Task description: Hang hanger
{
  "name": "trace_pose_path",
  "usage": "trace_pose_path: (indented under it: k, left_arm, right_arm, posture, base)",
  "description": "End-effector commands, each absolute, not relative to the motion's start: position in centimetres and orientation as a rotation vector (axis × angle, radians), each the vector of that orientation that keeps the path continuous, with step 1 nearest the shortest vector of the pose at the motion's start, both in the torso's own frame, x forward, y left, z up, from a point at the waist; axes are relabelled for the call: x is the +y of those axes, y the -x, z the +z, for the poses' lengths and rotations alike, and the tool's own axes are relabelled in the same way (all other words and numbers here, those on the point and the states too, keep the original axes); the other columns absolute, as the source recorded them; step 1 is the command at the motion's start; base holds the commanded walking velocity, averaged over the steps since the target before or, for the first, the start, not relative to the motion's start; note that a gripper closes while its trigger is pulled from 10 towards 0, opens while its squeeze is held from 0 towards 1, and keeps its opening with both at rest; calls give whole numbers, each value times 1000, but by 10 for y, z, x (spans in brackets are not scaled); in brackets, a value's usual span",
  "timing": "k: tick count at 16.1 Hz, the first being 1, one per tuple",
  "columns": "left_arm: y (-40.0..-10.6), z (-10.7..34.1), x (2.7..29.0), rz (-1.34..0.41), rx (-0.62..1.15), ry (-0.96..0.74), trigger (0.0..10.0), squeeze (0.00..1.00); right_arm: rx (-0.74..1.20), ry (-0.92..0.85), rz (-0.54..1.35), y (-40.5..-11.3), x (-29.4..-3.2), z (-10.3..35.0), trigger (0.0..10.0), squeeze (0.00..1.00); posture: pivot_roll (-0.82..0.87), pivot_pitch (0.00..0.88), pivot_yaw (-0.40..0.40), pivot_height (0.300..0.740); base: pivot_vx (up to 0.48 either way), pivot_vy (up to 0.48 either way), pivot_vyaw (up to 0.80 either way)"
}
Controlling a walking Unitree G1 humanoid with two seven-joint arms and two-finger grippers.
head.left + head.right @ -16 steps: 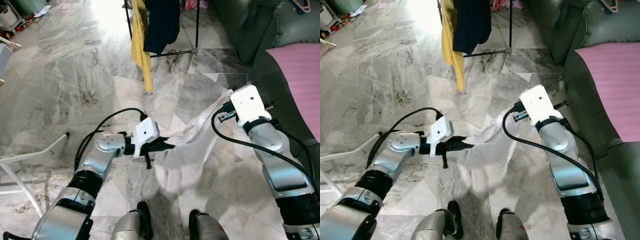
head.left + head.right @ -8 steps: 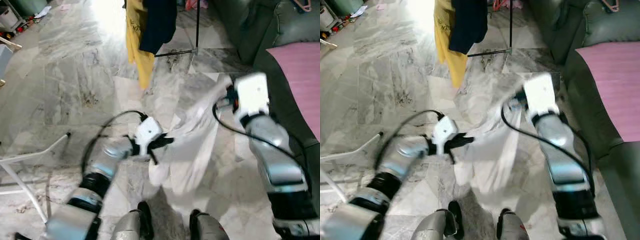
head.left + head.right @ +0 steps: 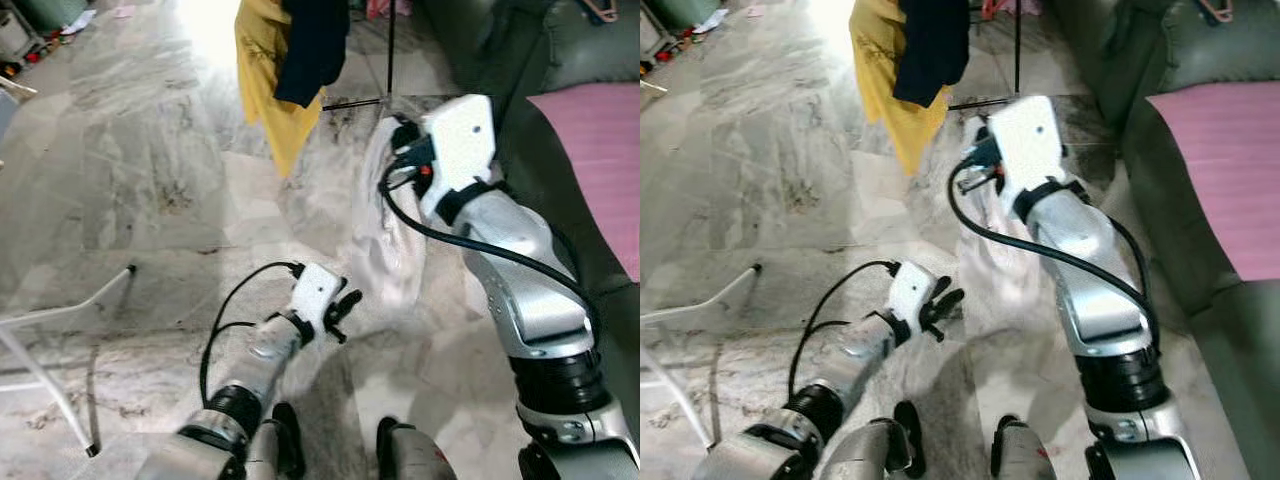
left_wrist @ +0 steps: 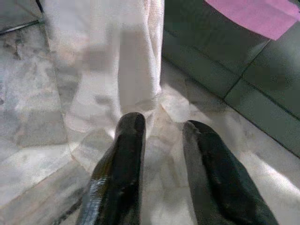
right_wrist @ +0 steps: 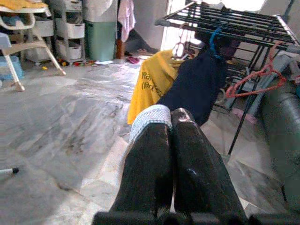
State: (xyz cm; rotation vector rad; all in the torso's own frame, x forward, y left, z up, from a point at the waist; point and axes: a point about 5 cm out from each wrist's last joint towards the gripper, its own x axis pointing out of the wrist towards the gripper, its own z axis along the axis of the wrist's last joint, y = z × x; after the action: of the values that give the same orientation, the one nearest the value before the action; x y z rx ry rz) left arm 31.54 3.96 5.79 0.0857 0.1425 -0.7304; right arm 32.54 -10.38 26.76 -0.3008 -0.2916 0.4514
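A white mesh garment (image 3: 385,240) hangs from my raised right gripper (image 5: 171,117), whose fingers are shut on its ribbed collar (image 5: 150,115). It dangles down toward the marble floor in front of me. My left gripper (image 3: 343,310) is held low beside the garment's lower part, open, with nothing between its fingers (image 4: 129,140). The cloth (image 4: 126,61) hangs just beyond its fingertips. Ahead stands a black drying rack (image 5: 234,21) with a yellow shirt (image 3: 265,70), a navy garment (image 5: 197,82) and a red hanger (image 5: 255,79) on it.
A dark green sofa (image 3: 560,60) with a pink cloth (image 3: 600,140) runs along my right side. A white frame leg (image 3: 50,320) lies on the floor at the left. Storage bins and a high chair (image 5: 18,28) stand far off.
My right arm has lifted the white garment up and forward toward the rack. My left gripper has come off the cloth, opened and dropped lower.
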Motion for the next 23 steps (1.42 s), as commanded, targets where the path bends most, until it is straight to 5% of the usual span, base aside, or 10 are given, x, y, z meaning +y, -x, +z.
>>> trace_pose_path:
  k: [1,5,6,8,20,23]
  left_arm:
    - [-311,52,37,-726,148,-96,10000,1000]
    - [-308,54,27,-659,106,-119,10000,1000]
    - [-307,53,26,-659,106,-127,10000,404]
    - [-304,51,22,-660,99,-125,10000,0]
    - [-312,70,-10,-547,86,-86,10000,0]
    - [-321,96,-18,-585,3,71,10000,0]
  right_arm:
    - [-324,310,480,-321,-96,276,0,0]
    - [-308,336,476,-323,-92,288,0,0]
    - [-317,348,463,-324,-93,298,0,0]
    - [-341,319,426,-325,-99,315,0,0]
    - [-257,4,492,-307,-82,347,0,0]
    - [-248,15,430,-310,-90,334,0,0]
  posture:
    - [-317,258,66,740]
    - [-342,257,51,740]
    - [-351,256,51,740]
    - [-366,260,49,740]
    - [-480,272,36,740]
    - [-454,281,43,740]
  base:
    - [0,0,0]
    - [0,0,0]
    - [0,0,0]
    - [0,0,0]
    - [0,0,0]
    - [0,0,0]
